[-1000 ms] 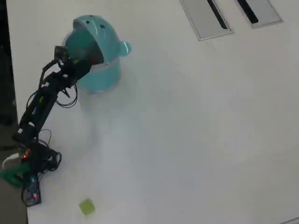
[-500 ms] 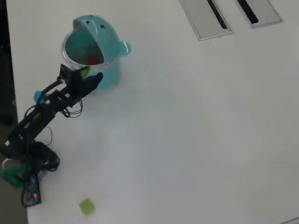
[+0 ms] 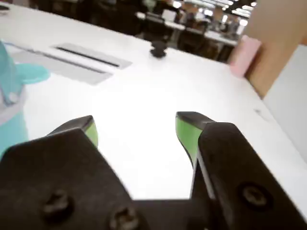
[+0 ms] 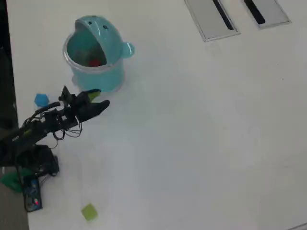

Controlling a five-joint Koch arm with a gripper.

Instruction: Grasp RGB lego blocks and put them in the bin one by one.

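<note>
In the overhead view the teal bin (image 4: 96,73) stands at the upper left with its lid tipped back, and the red block (image 4: 95,62) lies inside it. The blue block (image 4: 41,99) sits on the table left of the arm. The yellow-green block (image 4: 89,212) lies near the bottom edge. My gripper (image 4: 98,98) is just below the bin, open and empty. In the wrist view the gripper (image 3: 136,127) shows its green-padded jaws wide apart over bare white table. The bin's side (image 3: 12,96) is at the left edge of that view.
Two grey cable-slot covers (image 4: 211,17) sit in the table at the top of the overhead view, also seen in the wrist view (image 3: 72,60). A small dark object (image 3: 158,49) and a pink thing (image 3: 243,56) stand far off. The arm's base (image 4: 29,163) is at the left.
</note>
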